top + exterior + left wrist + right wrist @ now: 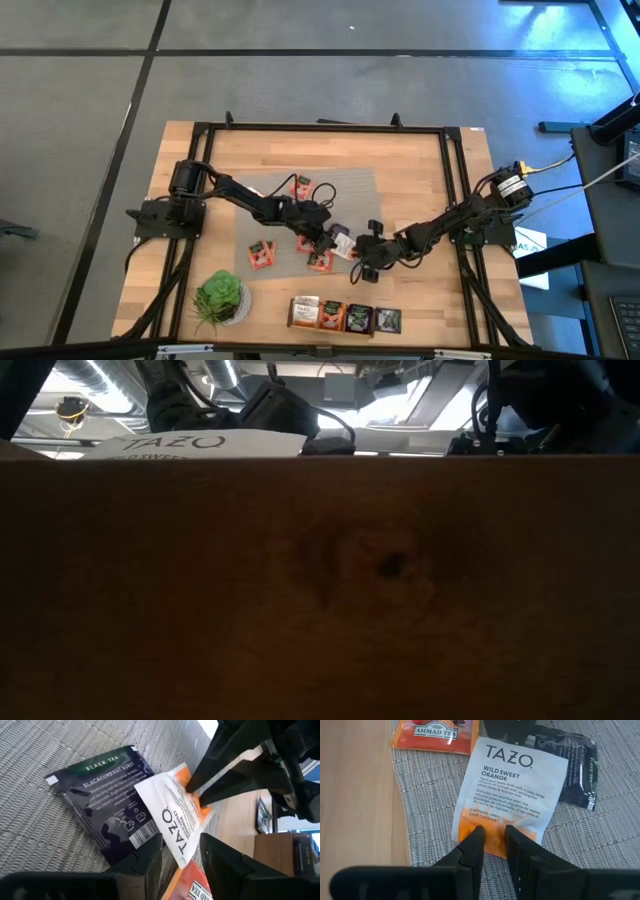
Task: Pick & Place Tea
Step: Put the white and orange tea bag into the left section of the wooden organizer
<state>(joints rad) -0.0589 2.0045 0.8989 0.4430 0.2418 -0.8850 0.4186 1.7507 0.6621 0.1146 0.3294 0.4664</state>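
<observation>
Your right gripper [493,837] sits low over the right edge of the grey woven mat [352,185], near the middle of the light wooden desk [420,160]. Its fingers [470,847] are drawn narrow and stand slightly apart at the orange bottom edge of the white-and-orange Tazo "Wild Sweet Orange" sachet [512,790]. The sachet lies flat on the mat, partly overlapping a black blackcurrant tea sachet [105,800] beside it.

Your left gripper [180,847] comes in from the opposite side of the same sachet. Its fingers [145,860] stand a narrow gap apart with the white end of the sachet just ahead of the tips; you cannot tell from the views whether they touch it. In the high view both grippers meet over this one sachet at the mat's right edge.

Other stock on the desk:
- an orange Ahmad Tea sachet [436,734] lying on the mat's edge, near the Tazo sachet's white end;
- further orange sachets [262,254] scattered on the mat toward the left arm;
- a row of four boxed tea packets [344,316] along the desk's front edge;
- a green potted plant [221,297] at the front left corner.

The low view is blocked by a wooden board.
</observation>
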